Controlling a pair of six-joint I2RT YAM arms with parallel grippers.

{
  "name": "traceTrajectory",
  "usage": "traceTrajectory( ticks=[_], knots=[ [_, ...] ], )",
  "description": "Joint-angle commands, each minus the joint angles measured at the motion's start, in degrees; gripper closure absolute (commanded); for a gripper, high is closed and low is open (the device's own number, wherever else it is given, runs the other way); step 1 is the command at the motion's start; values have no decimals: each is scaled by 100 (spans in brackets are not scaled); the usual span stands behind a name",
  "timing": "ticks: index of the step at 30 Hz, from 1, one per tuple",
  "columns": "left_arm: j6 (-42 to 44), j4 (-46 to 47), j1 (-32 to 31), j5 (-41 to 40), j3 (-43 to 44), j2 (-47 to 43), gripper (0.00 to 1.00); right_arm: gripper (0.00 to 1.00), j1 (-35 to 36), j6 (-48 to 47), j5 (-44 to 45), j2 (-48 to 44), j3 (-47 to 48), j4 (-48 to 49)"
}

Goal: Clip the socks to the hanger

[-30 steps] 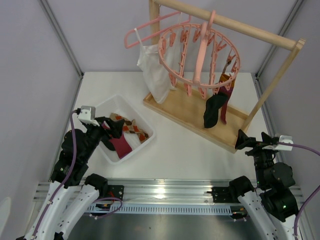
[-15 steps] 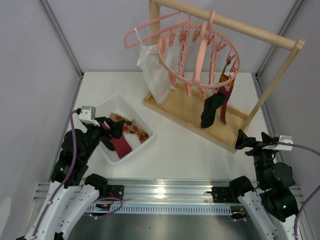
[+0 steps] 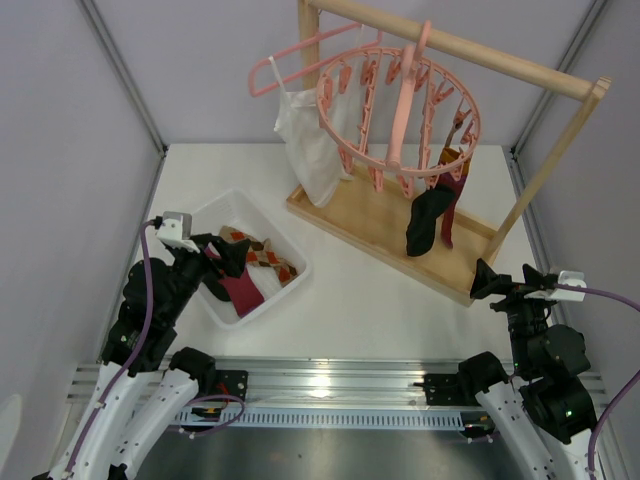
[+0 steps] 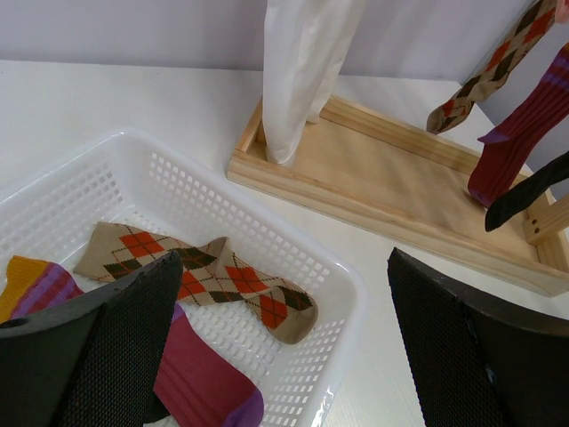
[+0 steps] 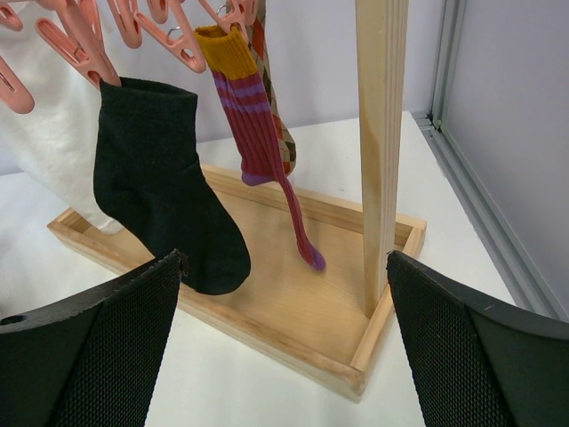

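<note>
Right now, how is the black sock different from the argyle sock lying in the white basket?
The black sock is plain and dark; the argyle sock is tan with red-orange diamonds. The black sock hangs upright from a pink clip on the hanger; the argyle sock lies in the basket, not yet clipped. Both are small fabric socks.

Lab cell: grey panels (image 3: 70, 120), aluminium rail (image 3: 330, 388)

Pale lilac walls (image 3: 200, 70) with grey metal corner posts (image 3: 122, 70) enclose a white table (image 3: 360, 290) under even light.
</note>
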Motion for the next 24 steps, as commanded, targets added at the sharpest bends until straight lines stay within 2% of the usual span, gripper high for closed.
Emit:
traceTrajectory(
  ticks=[1, 24],
  knots=[
    [-51, 178, 69, 80, -49, 21, 0, 0, -9, -80, -36, -46, -3, 154],
    [-69, 161, 69, 80, -32, -49, 0, 1, -17, -71, -45, -46, 24, 110]
  ],
)
